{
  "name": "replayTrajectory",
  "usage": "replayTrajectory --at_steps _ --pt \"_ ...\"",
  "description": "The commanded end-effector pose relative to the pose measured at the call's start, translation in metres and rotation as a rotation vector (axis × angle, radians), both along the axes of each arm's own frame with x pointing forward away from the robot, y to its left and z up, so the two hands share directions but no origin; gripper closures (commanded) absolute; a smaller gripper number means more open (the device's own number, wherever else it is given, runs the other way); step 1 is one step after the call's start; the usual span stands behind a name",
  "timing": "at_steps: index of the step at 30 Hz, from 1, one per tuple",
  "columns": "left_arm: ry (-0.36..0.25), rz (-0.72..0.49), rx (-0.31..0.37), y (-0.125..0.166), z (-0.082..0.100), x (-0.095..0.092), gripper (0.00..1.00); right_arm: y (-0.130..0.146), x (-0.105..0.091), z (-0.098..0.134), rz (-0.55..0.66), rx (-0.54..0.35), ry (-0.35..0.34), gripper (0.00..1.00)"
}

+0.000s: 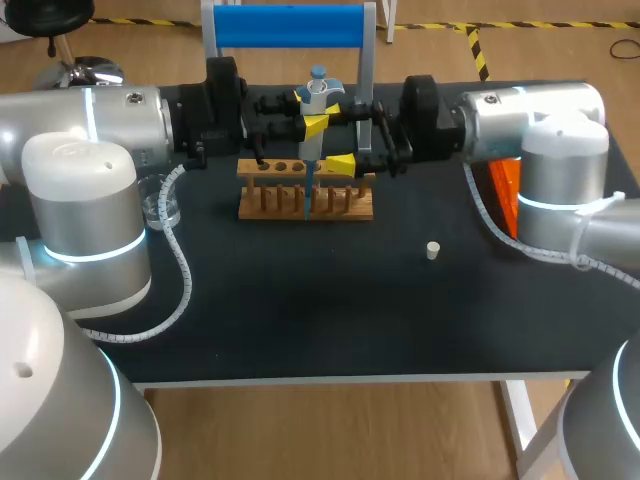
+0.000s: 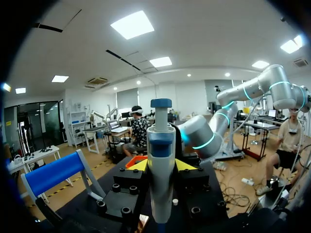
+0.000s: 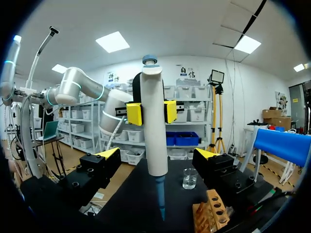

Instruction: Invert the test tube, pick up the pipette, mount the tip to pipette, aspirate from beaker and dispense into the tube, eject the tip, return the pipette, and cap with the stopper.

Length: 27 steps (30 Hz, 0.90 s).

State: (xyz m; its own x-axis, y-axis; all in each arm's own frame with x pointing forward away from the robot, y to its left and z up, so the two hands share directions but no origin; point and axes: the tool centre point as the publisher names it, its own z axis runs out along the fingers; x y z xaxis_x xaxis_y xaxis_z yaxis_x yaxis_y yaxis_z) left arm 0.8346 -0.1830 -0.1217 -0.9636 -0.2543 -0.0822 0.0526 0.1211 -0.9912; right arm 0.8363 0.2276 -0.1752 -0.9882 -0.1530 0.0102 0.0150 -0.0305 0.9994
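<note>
A black desk (image 1: 320, 320) is seen from above, with two silver robot arms reaching in over its far half. The left arm (image 1: 110, 120) comes from the left and the right arm (image 1: 530, 120) from the right, and their ends meet near the middle.

One frame with a blue bar (image 1: 290, 25) across its top stands at the desk's far edge, directly behind where the arms meet. In front of it, one wooden rack (image 1: 305, 203) with a row of holes along its top sits on the desk. What the holes hold cannot be made out.

One pipette (image 1: 317, 95), pale grey with a blue cap, hangs upright over the desk in front of the rack. Its slim blue tip (image 1: 308, 180) points down at the desk.

The left fingers (image 1: 316, 126) are closed on the pipette's body from two sides, their yellow pads pressed against it. The right fingers (image 3: 110, 153) are spread wide, one on each side of the pipette's lower end, and do not touch it.

One orange object (image 1: 505, 180) lies at the desk's right, mostly hidden behind the right arm. One clear glass beaker (image 1: 160, 207) stands near the desk's left edge, partly behind the left arm and well apart from the rack. Its contents cannot be told. One small pale stopper (image 1: 432, 250) lies alone on the desk, to the right of the rack and nearer the front.
</note>
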Motion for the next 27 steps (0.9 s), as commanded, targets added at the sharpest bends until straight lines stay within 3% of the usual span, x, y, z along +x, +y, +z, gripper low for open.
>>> replayTrajectory --at_steps 1,8,16,23,27 --pt "-0.002 -0.001 -0.002 0.0 0.0 0.0 1.0 0.005 0.001 0.002 0.001 -0.005 0.003 0.0" --pt "-0.002 -0.001 -0.002 0.0 0.0 0.0 1.0 0.015 0.002 0.005 0.009 -0.011 0.008 0.0" --pt "-0.002 -0.001 -0.002 0.0 0.0 0.0 1.0 0.023 0.0 0.009 0.004 -0.013 -0.003 0.09" --pt "-0.002 -0.001 -0.002 0.0 0.0 0.0 1.0 0.029 0.001 0.009 0.006 -0.015 -0.003 0.1" --pt "-0.002 -0.001 -0.002 0.0 0.0 0.0 1.0 0.03 0.001 0.01 0.007 -0.012 -0.002 0.16"
